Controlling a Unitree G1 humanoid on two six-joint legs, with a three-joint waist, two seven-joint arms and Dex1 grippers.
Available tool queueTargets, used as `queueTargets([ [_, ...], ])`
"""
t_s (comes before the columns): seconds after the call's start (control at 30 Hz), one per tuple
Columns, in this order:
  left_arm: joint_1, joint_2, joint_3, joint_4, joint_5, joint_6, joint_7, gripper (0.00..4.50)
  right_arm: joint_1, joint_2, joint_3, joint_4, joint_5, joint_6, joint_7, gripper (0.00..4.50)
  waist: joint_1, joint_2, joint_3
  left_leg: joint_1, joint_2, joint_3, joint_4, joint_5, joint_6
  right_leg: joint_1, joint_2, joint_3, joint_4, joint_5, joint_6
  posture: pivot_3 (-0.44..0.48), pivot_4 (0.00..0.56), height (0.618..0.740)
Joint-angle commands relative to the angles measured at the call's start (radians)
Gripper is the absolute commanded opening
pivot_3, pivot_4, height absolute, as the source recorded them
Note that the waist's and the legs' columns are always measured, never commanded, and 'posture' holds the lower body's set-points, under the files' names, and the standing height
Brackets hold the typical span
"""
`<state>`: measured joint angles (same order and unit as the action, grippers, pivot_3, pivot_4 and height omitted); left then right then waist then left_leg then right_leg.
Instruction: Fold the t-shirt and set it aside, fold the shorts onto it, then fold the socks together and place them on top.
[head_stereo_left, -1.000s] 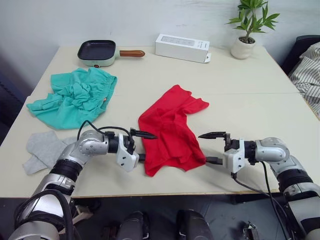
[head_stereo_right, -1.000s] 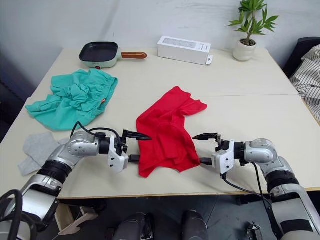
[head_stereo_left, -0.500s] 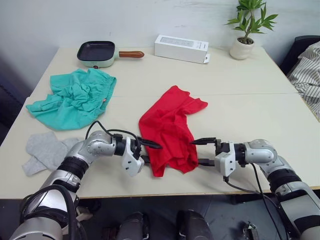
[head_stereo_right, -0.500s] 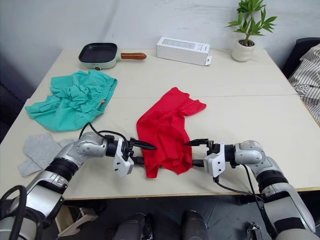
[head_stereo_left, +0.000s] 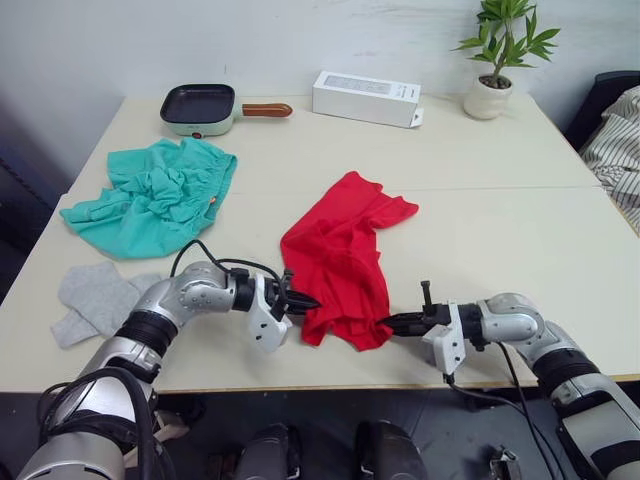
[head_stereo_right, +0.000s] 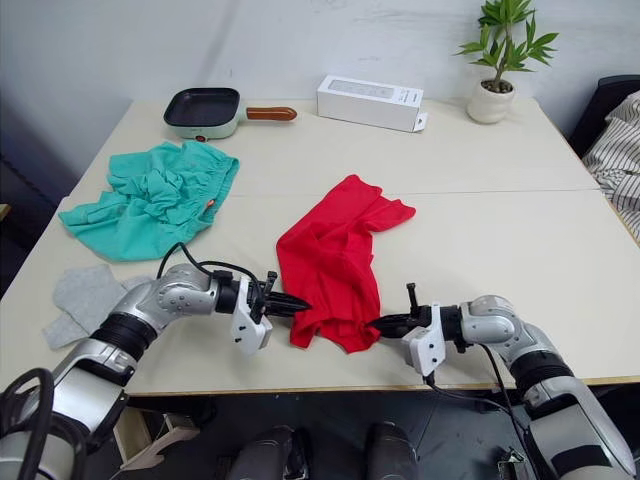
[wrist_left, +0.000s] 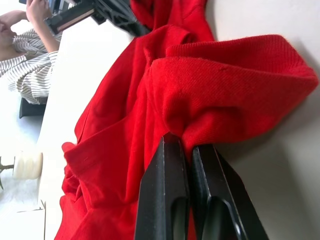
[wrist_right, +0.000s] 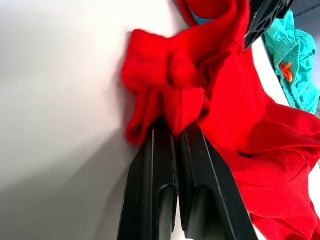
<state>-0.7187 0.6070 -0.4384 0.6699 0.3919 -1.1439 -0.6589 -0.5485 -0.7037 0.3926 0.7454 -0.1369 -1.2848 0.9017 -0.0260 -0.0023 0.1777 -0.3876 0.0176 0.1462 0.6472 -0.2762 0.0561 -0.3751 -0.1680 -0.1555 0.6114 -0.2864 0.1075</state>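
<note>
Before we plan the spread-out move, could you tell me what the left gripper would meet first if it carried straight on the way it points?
The left gripper is shut on the t-shirt, so it would push into that bunched red cloth at once. Beyond it, roughly in line, the right gripper grips the opposite edge; depth there is uncertain.

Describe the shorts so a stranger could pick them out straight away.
Start at the beige table and go to its far corner on the robot's left, just in front of the small frying pan. The shorts lie crumpled there: teal, with a tiny orange tag, unlike the red t-shirt mid-table and the grey socks nearer the robot.
</note>
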Motion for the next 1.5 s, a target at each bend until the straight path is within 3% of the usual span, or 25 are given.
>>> queueTargets([
  [0.03, 0.082, 0.065, -0.020, -0.024, -0.126, 0.031, -0.091, 0.00, 0.037, -0.080, 0.000, -0.079, 0.061, 0.026, 0.014, 0.02, -0.002, 0.000, 0.000, 0.000, 0.000, 0.000, 0.000, 0.000, 0.001, 0.000, 0.000, 0.000, 0.000, 0.000, 0.000, 0.000, 0.150, 0.740],
  [0.2, 0.192, 0.168, -0.033, -0.218, -0.400, 0.135, -0.253, 0.00, 0.144, -0.238, 0.009, -0.261, 0.245, 0.189, 0.123, 0.02, -0.013, 0.003, 0.003, -0.001, 0.003, 0.001, -0.001, -0.002, -0.002, -0.001, 0.003, -0.001, -0.001, -0.002, -0.003, 0.000, 0.150, 0.740],
  [0.33, 0.263, 0.208, -0.021, -0.384, -0.518, 0.243, -0.332, 0.00, 0.283, -0.369, 0.001, -0.464, 0.408, 0.373, 0.243, 0.02, -0.001, 0.006, 0.010, -0.002, 0.004, 0.000, 0.001, -0.002, -0.002, -0.001, 0.003, -0.002, -0.001, -0.003, -0.004, 0.000, 0.150, 0.740],
  [0.67, 0.435, 0.269, -0.003, -0.748, -0.637, 0.518, -0.451, 0.00, 0.642, -0.653, -0.074, -0.951, 0.610, 0.957, 0.354, 0.02, 0.029, 0.010, 0.015, -0.004, 0.006, 0.000, 0.001, -0.010, -0.002, -0.003, 0.003, -0.002, -0.006, -0.002, -0.004, 0.000, 0.150, 0.740],
  [0.87, 0.486, 0.290, 0.025, -0.847, -0.663, 0.646, -0.497, 0.00, 0.761, -0.713, -0.190, -1.133, 0.754, 1.218, 0.360, 0.02, 0.031, 0.010, 0.016, -0.006, 0.007, 0.000, 0.001, -0.011, -0.002, -0.003, 0.004, -0.004, -0.010, -0.003, -0.004, 0.000, 0.150, 0.740],
  [1.0, 0.507, 0.324, 0.054, -0.894, -0.734, 0.821, -0.551, 0.00, 0.797, -0.701, -0.307, -1.168, 0.845, 1.339, 0.374, 0.02, 0.032, 0.010, 0.016, -0.009, 0.008, 0.000, 0.001, -0.011, -0.002, -0.005, 0.005, -0.004, -0.013, -0.003, -0.004, 0.000, 0.150, 0.740],
  [1.1, 0.444, 0.327, 0.115, -0.866, -0.805, 0.941, -0.586, 0.00, 0.765, -0.666, -0.405, -1.128, 0.892, 1.413, 0.371, 0.02, 0.033, 0.010, 0.016, -0.016, 0.008, 0.000, 0.003, -0.010, -0.003, -0.011, 0.005, -0.004, -0.012, -0.002, -0.003, 0.000, 0.150, 0.740],
  [1.27, 0.226, 0.258, 0.179, -0.719, -0.901, 1.136, -0.661, 0.00, 0.619, -0.598, -0.485, -1.021, 0.918, 1.527, 0.362, 0.02, 0.051, 0.005, 0.019, -0.020, 0.007, 0.000, 0.006, -0.003, -0.004, -0.016, 0.006, -0.005, -0.008, -0.001, -0.003, 0.000, 0.150, 0.740],
  [1.43, -0.050, 0.111, 0.178, -0.469, -0.874, 1.247, -0.723, 0.00, 0.382, -0.495, -0.465, -0.858, 0.888, 1.627, 0.336, 0.02, 0.051, 0.003, 0.020, -0.024, 0.007, 0.001, 0.009, -0.002, -0.001, -0.017, 0.008, -0.005, -0.007, 0.000, -0.002, 0.000, 0.150, 0.740],
  [1.5, -0.165, 0.029, 0.185, -0.337, -0.856, 1.297, -0.703, 0.00, 0.292, -0.446, -0.442, -0.776, 0.843, 1.643, 0.326, 0.02, 0.052, 0.002, 0.020, -0.027, 0.007, 0.001, 0.014, -0.002, 0.000, -0.019, 0.016, -0.007, -0.005, 0.000, -0.001, 0.000, 0.150, 0.740],
])
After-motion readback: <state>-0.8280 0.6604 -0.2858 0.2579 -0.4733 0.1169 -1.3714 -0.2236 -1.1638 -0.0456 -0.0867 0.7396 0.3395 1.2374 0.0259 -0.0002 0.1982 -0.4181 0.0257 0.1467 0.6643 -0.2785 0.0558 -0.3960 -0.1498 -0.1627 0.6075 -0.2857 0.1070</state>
